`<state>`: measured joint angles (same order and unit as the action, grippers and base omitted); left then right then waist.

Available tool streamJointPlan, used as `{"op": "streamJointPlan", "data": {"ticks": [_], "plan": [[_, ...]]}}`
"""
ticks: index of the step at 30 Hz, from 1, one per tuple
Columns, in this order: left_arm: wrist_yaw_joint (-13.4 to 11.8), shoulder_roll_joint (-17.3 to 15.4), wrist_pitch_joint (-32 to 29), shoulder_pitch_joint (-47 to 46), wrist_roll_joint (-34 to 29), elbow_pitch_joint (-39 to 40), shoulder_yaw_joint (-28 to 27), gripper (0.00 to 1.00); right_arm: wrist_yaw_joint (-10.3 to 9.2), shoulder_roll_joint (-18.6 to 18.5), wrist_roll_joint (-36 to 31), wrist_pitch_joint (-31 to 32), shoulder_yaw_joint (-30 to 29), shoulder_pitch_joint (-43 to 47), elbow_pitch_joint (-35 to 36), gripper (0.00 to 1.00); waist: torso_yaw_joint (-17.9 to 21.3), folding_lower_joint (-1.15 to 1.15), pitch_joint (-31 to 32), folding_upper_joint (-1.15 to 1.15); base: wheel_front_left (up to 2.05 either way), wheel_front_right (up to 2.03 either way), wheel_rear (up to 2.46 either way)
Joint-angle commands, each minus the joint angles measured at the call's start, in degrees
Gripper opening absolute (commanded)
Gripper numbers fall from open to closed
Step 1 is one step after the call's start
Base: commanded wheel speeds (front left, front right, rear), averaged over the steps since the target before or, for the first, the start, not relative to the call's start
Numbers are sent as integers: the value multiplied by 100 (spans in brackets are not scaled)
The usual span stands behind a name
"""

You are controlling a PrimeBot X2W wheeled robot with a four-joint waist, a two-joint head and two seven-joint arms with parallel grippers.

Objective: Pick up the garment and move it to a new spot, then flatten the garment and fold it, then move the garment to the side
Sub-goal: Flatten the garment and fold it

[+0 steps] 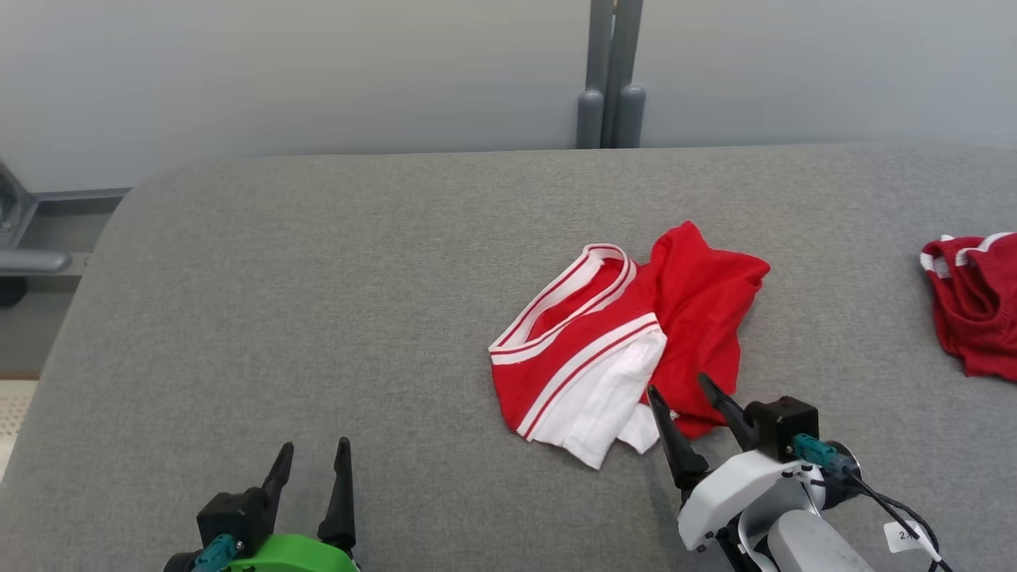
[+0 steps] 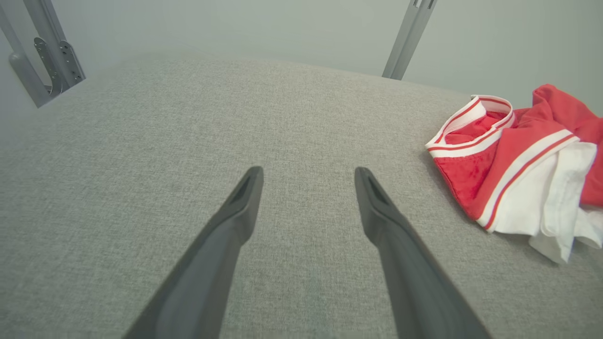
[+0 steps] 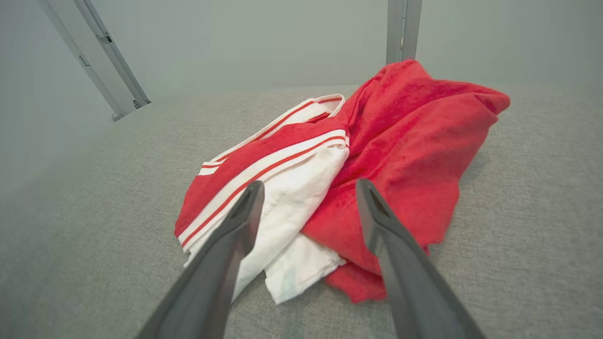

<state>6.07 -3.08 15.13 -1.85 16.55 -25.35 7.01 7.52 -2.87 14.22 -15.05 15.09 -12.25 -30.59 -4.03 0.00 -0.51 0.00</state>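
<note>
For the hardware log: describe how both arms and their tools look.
The left tool has two long, black, tapering fingers on a black block, a teal connector and a bright green wrist shell. The right tool matches, but its shell is white; a black cable leaves its own connector past a small white tag, print unreadable.
</note>
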Motion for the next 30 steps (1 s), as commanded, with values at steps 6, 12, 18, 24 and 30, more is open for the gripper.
{"op": "streamJointPlan", "data": {"ticks": [6,12,18,24,30], "plan": [[86,10,-1,-145,55,-46,255,100,-6,-12,106,-16,-172,-295,-575,100,-612,0,-251,0,0,0,0],[98,13,-1,-131,216,-121,420,100,-6,-15,190,-16,-195,-523,-968,100,-952,0,-383,0,0,0,0],[107,14,-1,-111,331,-160,482,100,-6,-17,210,-16,-110,-668,-1092,24,-1084,0,-434,0,0,0,0],[114,15,-1,-144,393,-235,527,100,-6,-16,163,-16,-202,-829,-1275,0,-1075,0,-424,0,0,0,0],[124,15,-1,-185,441,-263,593,100,-5,-12,322,-17,-19,-965,-757,0,-1016,0,-430,0,0,0,0]]}}
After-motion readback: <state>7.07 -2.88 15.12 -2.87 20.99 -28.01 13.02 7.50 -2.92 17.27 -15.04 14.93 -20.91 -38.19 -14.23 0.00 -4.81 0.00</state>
